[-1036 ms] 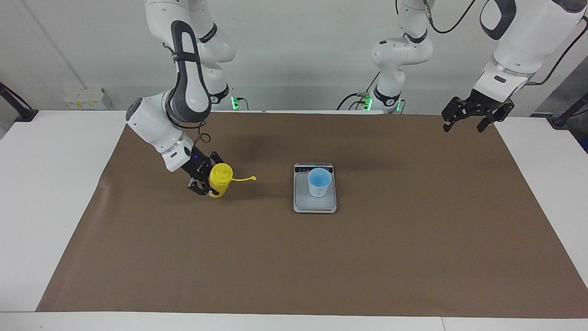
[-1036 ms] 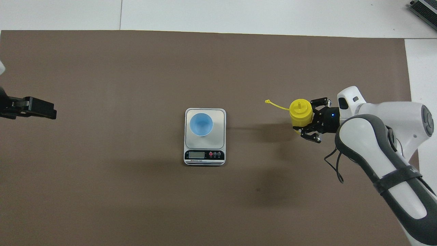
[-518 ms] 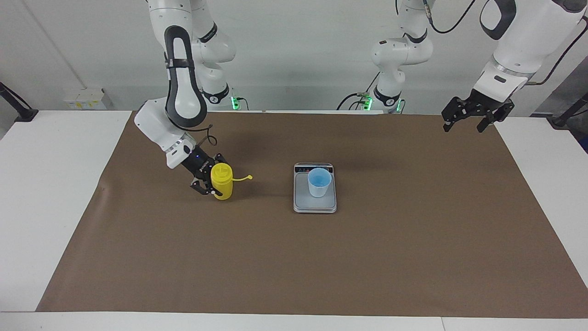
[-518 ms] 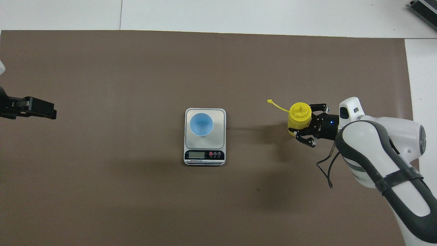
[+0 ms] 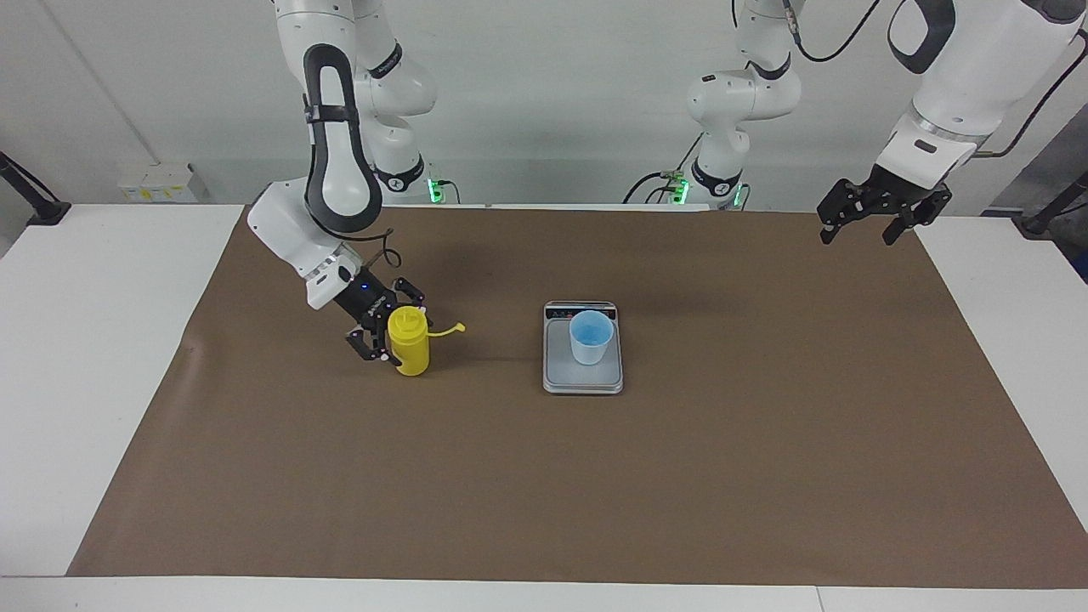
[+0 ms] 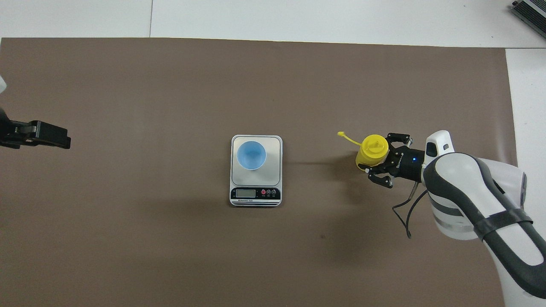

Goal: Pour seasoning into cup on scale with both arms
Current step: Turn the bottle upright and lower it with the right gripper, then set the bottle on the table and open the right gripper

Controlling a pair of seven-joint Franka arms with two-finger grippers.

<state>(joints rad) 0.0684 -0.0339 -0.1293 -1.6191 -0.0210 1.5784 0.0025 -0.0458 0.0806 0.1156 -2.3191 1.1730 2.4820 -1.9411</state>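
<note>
The yellow seasoning bottle [image 5: 409, 347] [image 6: 372, 150] stands on the brown mat toward the right arm's end of the table, its cap strap [image 5: 449, 329] pointing at the scale. My right gripper [image 5: 393, 330] [image 6: 380, 157] is low beside it, open, with one finger on either side of the bottle's upper part. The light blue cup [image 5: 591, 337] [image 6: 251, 154] stands upright on the silver scale [image 5: 561, 380] [image 6: 255, 194] at mid-table. My left gripper [image 5: 860, 232] [image 6: 59, 138] hangs open and holds nothing, over the mat's edge at the left arm's end.
A brown mat [image 5: 544, 493] covers most of the white table [image 5: 102, 340]. The scale's display strip [image 6: 245, 193] faces the robots. A black cable loop [image 6: 405, 213] hangs from the right wrist.
The right arm stood the tilted bottle upright on the mat. Its fingers have spread wide around the bottle. The left arm has not moved.
</note>
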